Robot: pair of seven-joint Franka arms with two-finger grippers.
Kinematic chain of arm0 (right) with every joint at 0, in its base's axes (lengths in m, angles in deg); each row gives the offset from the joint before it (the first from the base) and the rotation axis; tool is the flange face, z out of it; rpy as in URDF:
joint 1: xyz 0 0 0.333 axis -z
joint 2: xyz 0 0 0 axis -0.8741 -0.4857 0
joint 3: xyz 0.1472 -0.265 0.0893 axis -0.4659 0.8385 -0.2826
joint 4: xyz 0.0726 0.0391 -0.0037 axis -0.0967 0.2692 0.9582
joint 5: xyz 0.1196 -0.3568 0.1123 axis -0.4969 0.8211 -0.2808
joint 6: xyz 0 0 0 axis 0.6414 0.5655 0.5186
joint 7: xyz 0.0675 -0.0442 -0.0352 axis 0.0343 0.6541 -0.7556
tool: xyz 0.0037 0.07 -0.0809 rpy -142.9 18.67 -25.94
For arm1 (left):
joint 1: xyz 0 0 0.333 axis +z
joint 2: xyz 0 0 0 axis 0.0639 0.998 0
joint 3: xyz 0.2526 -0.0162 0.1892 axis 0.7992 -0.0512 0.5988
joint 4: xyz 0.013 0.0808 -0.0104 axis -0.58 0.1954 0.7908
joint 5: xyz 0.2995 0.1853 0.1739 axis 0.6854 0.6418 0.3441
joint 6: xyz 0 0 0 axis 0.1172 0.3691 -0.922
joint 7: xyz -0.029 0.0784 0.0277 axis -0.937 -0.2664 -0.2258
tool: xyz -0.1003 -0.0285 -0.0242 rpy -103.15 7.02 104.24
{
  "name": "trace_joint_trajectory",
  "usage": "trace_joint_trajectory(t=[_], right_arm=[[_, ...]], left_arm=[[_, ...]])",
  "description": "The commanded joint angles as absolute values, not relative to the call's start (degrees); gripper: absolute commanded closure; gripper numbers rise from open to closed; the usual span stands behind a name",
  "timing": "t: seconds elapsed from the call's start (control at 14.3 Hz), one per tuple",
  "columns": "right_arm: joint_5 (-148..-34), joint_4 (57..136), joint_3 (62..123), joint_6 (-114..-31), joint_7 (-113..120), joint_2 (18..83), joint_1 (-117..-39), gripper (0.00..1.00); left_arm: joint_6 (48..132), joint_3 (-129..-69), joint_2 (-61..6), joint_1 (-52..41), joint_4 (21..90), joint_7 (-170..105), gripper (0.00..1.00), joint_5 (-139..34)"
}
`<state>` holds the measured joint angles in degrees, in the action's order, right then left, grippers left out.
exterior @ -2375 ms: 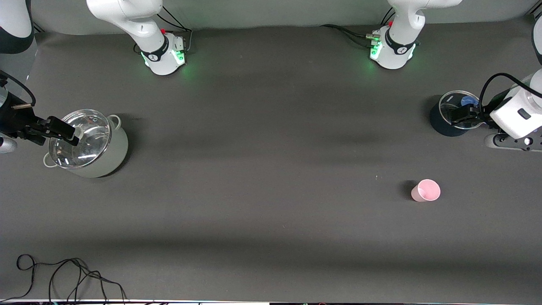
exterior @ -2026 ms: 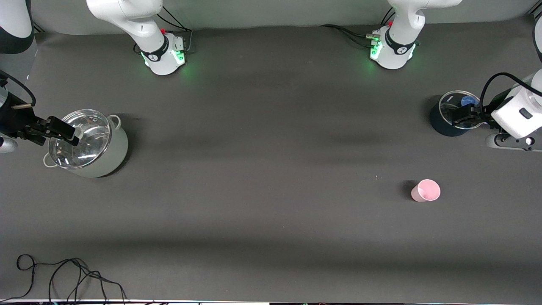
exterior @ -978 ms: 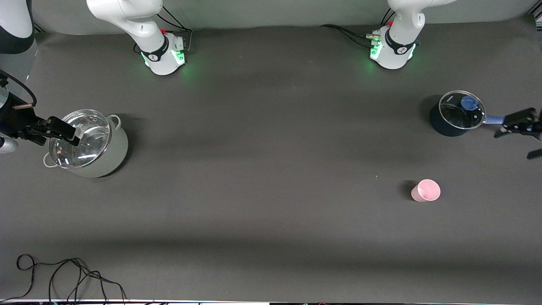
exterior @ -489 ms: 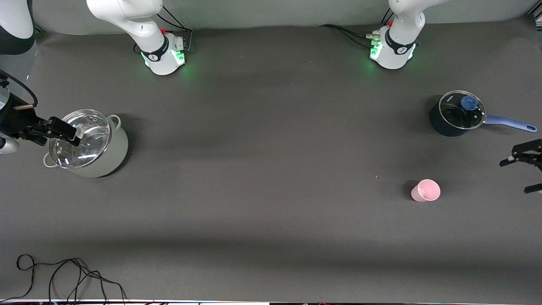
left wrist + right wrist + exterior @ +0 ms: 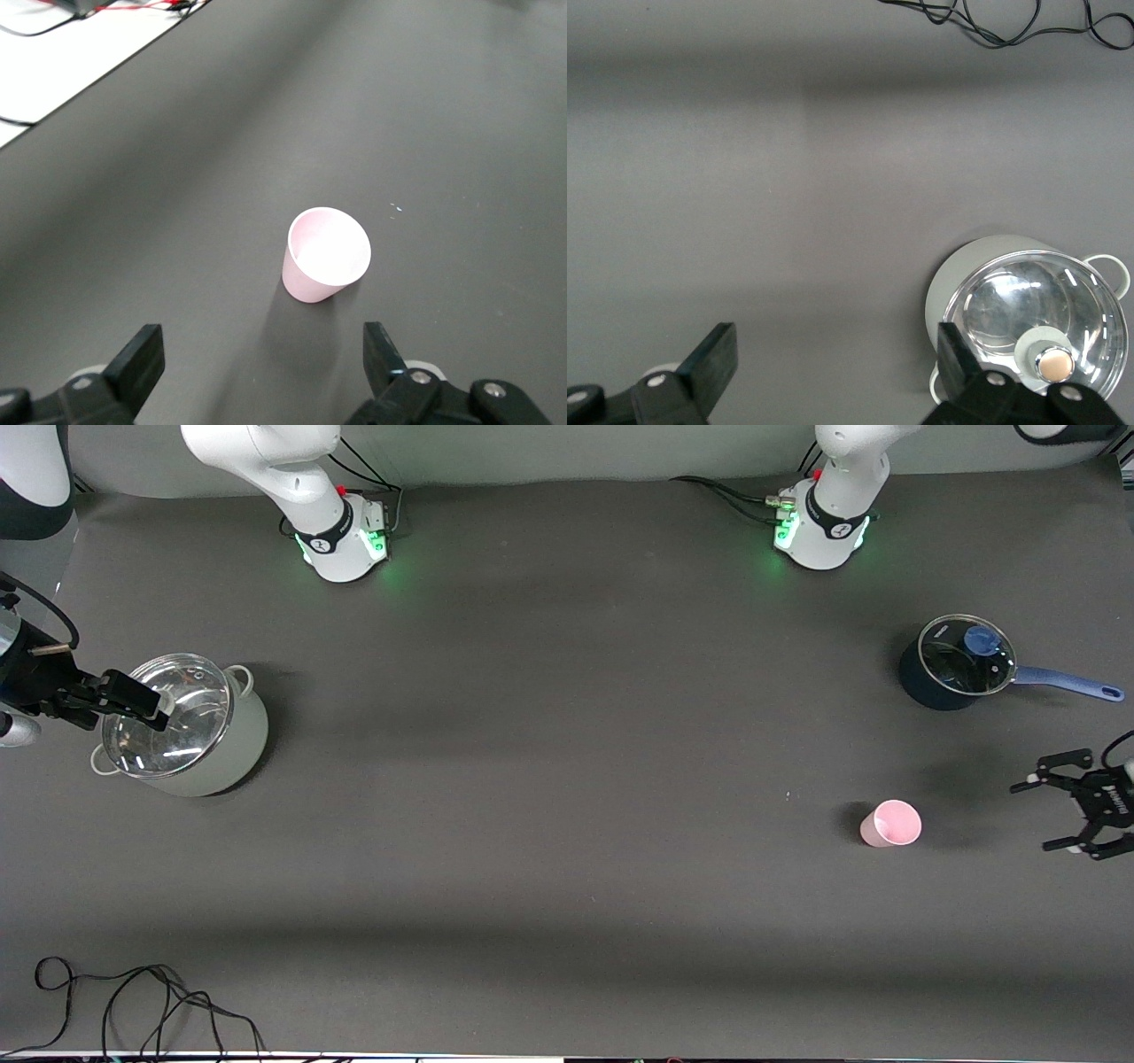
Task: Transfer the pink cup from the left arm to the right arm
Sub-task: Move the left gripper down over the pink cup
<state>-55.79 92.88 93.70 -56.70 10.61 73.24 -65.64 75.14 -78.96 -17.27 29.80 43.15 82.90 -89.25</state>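
The pink cup [image 5: 890, 824] stands upright on the dark table toward the left arm's end; it also shows in the left wrist view [image 5: 326, 257]. My left gripper [image 5: 1035, 816], the black claw-like one, is open and empty. It hangs off to the cup's side, well above its height, apart from it, at the table's end, with the cup ahead of its fingers [image 5: 263, 354]. My right gripper [image 5: 146, 701] is open and empty over the rim of the lidded steel pot [image 5: 186, 726] at the right arm's end; it waits there [image 5: 833, 354].
A dark saucepan [image 5: 930, 682] with a glass lid and a blue handle stands farther from the front camera than the cup. The steel pot also shows in the right wrist view [image 5: 1028, 310]. A black cable [image 5: 133, 1001] lies at the table's near edge.
My left gripper has left the saucepan, swung out past the table's end and come down off to the side of the pink cup, still well above its height. The right arm and the cup have not moved.
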Motion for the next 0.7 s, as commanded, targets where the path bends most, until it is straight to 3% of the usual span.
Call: trace_joint_trajectory(t=[0.0,0.63], right_arm=[[-56.4,91.7,94.3,-56.7,10.2,72.7,-66.1,0.00],[-56.5,91.7,94.4,-56.7,10.1,72.7,-66.0,0.00]], left_arm=[[69.8,-79.9,-11.7,33.4,43.2,94.0,0.00,-97.7],[69.5,-79.9,-4.4,35.0,51.6,117.5,0.00,-111.1]])
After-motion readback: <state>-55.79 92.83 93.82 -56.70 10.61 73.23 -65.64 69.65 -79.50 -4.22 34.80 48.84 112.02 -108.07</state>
